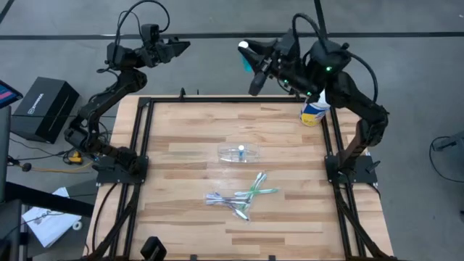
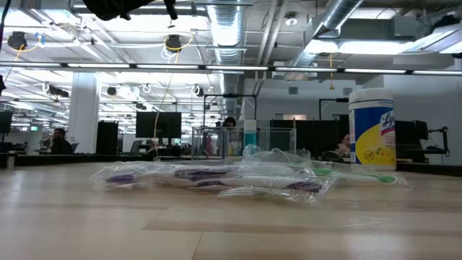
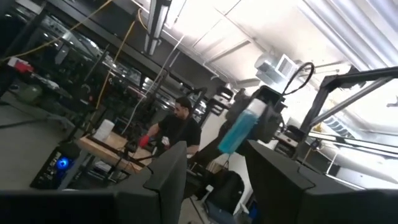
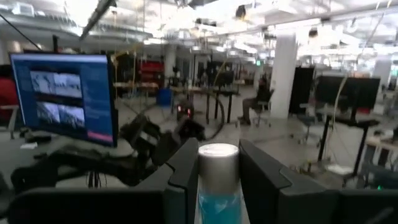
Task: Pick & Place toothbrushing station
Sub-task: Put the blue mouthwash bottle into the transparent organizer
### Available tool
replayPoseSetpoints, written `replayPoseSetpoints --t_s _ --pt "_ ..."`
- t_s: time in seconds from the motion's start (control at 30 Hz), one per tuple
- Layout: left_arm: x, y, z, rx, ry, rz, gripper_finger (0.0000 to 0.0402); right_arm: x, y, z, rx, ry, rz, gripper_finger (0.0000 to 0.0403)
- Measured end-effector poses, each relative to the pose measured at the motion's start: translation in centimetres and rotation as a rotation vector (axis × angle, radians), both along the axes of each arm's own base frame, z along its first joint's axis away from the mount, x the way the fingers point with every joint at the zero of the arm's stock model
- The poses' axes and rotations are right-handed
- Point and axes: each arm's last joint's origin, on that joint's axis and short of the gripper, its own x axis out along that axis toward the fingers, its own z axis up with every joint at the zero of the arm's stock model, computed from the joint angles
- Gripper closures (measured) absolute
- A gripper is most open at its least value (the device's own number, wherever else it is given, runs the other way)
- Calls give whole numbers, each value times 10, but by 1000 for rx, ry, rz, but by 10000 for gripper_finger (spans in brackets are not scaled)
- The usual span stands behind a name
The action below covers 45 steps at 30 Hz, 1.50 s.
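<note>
Nearest to us, toward the near edge of the table (image 1: 181, 217), lay the toothbrushes (image 1: 239, 197), a loose heap of green and purple-white handles still in clear wrappers, some crossing each other. Just beyond them, around the middle of the boards, the clear holder stood upright; we saw only a small pale glint within it and could not tell whether that was a thing inside or a reflection. From the low view the wrappers and holder merged into one glossy clutter, with no brush standing in the holder.

Farther off, at the far right corner, stood the white-lidded canister (image 1: 314, 112), upright with its lid on, which we left alone.

Past the far edge, high above the table, our right gripper (image 1: 250, 61) was clamped on a small blue tube (image 4: 217, 180), its white cap poking up between the two fingers. We judged the step in hand to be carrying that tube down to the station. To do it well, we thought we should lower it beside the holder, clear of the crinkly wrappers, keep the grip firm on the slippery body, and release only once it rested on the wood, since a round tube would likely roll.

Our left gripper (image 1: 170, 49) waited over the far left, fingers apart and holding nothing.
</note>
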Motion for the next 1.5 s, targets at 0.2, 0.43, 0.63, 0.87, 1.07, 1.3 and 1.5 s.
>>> replayPoseSetpoints --t_s 0.2,0.43,0.63,0.87,1.07,1.3,1.5 --pt "8 -3 -7 8 18 -21 243 1 0 -13 74 108 8 321" --pt "20 -8 -22 13 36 -28 243 2 0 -21 141 150 15 321" --pt "22 -8 -28 2 43 -29 243 23 -7 -29 109 43 130 321" --pt "16 -6 -27 14 38 -6 243 60 -39 -75 97 -146 286 321" --pt "8 0 -28 25 57 9 243 73 -61 -121 156 -244 317 321" --pt "-2 7 -28 37 78 23 243 81 -54 -177 245 -310 372 321" --pt "-1 6 -29 40 88 9 243 71 -45 -210 320 -314 391 321"
